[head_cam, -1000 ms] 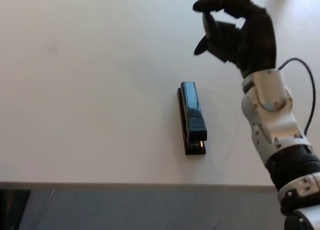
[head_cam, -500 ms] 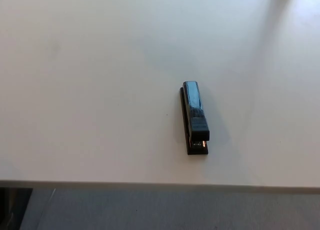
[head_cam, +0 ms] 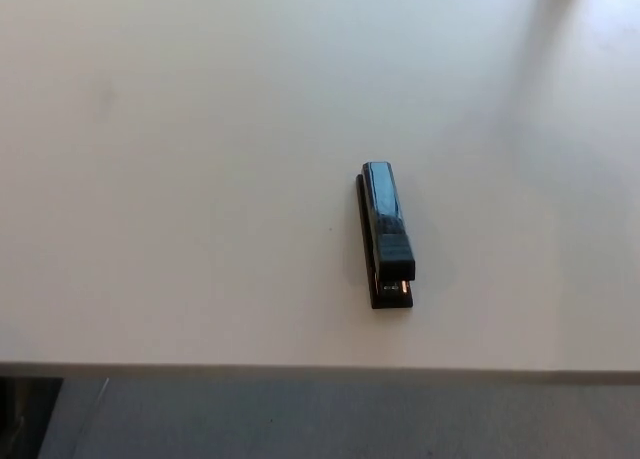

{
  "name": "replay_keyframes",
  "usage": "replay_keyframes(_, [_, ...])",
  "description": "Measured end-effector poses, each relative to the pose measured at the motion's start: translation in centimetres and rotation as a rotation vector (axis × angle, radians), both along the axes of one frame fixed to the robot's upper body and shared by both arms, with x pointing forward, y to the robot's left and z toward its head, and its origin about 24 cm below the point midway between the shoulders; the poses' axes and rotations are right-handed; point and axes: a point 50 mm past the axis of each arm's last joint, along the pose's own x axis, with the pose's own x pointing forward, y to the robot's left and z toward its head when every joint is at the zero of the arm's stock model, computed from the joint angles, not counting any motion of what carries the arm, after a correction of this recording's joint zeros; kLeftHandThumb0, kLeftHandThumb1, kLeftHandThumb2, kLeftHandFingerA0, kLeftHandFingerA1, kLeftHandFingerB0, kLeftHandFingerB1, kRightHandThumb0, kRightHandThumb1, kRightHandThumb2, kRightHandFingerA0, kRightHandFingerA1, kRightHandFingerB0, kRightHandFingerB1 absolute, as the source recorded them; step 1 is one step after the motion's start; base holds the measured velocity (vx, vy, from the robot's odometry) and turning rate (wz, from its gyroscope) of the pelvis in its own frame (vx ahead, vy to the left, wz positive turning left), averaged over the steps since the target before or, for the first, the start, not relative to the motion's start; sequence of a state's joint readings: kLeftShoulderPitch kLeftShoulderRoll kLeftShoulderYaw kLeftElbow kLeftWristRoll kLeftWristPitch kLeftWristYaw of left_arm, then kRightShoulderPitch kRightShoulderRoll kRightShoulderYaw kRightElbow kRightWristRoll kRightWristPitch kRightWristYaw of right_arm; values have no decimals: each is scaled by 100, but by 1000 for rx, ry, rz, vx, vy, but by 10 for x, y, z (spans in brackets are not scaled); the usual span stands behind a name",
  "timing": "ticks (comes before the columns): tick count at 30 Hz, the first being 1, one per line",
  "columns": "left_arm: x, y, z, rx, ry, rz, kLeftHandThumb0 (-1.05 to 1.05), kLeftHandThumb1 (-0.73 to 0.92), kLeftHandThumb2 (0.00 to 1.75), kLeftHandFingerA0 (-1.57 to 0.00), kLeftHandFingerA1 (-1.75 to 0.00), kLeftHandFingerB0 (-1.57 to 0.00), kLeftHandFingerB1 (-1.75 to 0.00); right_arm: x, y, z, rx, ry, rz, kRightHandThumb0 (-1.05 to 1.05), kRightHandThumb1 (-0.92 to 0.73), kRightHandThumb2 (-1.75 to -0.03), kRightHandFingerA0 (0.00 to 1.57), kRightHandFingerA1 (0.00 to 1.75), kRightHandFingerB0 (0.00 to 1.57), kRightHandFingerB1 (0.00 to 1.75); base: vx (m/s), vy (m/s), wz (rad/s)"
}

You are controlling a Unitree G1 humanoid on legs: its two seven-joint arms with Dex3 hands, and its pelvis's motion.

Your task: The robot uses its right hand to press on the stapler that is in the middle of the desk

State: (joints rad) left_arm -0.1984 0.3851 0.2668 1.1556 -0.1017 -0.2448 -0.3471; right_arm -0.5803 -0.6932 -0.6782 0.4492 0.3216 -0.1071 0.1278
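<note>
Head view shows the stapler (head_cam: 386, 234) lying alone on the white desk (head_cam: 180, 179), a little right of the middle and not far from the near edge. It is black and glossy, set lengthwise so that its narrow end points away from the robot and its mouth end, where a small glint of metal and orange shows, faces the near edge. Its top arm sits low over the base, and it lies flat with nothing touching it.

What has changed is the arm. A second ago the right hand hung above and to the right of the stapler, beyond its far end, with its fingers curled loosely and apart and nothing in them, the white forearm coming in from the right side. Half a second ago it had already gone out of the picture, and now it is absent as well, so neither hand shows and their fingers cannot be described. The stapler itself sits in almost the same spot and at the same angle across all three pictures; the slight drift looks like the camera's, not the stapler's.

For the task, this reads as the arm having withdrawn. Whether a press was made cannot be told from the stapler, which looks the same throughout. If it has not been pressed, the right hand must come back in from the right and descend onto the top arm.

Past the desk's near edge a strip of grey floor (head_cam: 300, 419) shows.
</note>
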Motion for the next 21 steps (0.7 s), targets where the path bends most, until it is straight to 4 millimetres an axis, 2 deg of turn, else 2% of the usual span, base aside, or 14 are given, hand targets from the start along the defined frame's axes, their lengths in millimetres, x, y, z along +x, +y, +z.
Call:
replay_keyframes(1, [0,0,0,-1,1,2,-40,92,89,0,-16,0,-16,-11,-14,-6,20,23,-42,-18,-51,-109,129,119,96,105,0,0,0])
replay_keyframes(3, [0,1,0,-1,2,3,-40,92,89,0,-17,0,-16,-24,-28,-14,49,54,-91,-21,-53,-107,129,119,94,108,0,0,0])
replay_keyframes(4, [-1,1,0,-1,6,6,-40,92,88,0,-16,0,-16,-36,-42,-26,83,89,-139,-18,-58,-96,132,105,85,121,0,0,0])
replay_keyframes(7, [-1,2,1,1,5,7,-41,92,88,0,-17,0,-17,-64,-68,-58,169,187,-232,-22,-69,-76,128,126,81,123,0,0,0])
replay_keyframes(8, [-1,2,1,1,5,8,-41,92,88,0,-17,0,-17,-69,-71,-65,186,208,-247,-21,-70,-76,127,129,81,124,0,0,0])
replay_keyframes(11, [-1,3,1,0,4,10,-40,92,87,0,-15,0,-17,-92,-85,-102,272,315,-309,-21,-68,-78,130,122,83,124,0,0,0])
replay_keyframes(12, [-1,3,1,0,3,11,-45,92,92,-1,-17,-1,-18,-97,-87,-110,289,342,-322,-21,-67,-80,131,123,84,123,0,0,0])
replay_keyframes(13, [-1,3,1,0,3,12,-46,92,92,-1,-17,-1,-17,-103,-89,-120,309,374,-336,-21,-65,-83,134,117,85,121,0,0,0])
replay_keyframes(14, [-1,3,1,-1,2,14,-41,92,86,0,-18,0,-16,-111,-90,-137,341,424,-357,-19,-62,-87,131,119,88,123,0,0,0])
replay_keyframes(16, [-1,3,1,-2,0,17,-41,92,88,0,-17,0,-15,-123,-90,-161,387,496,-381,-16,-63,-86,126,121,89,122,0,0,0])
replay_keyframes(18, [-1,4,1,-3,-2,19,-41,92,88,0,-16,0,-14,-139,-84,-197,452,613,-410,-18,-64,-83,125,121,90,120,0,0,0])
replay_keyframes(19, [-1,4,1,-3,-2,21,-41,92,88,0,-16,0,-14,-146,-80,-213,482,670,-422,-17,-67,-81,118,114,86,110,0,0,0])
replay_keyframes(20, [-2,4,1,-4,-2,22,-41,92,88,0,-16,0,-14,-152,-77,-226,503,716,-430,-16,-66,-80,120,112,86,106,0,0,0])
replay_keyframes(21, [-2,4,1,-4,-3,24,-43,92,89,0,-15,0,-13,-163,-68,-249,532,818,-447,-15,-62,-84,124,106,88,101,0,0,0])
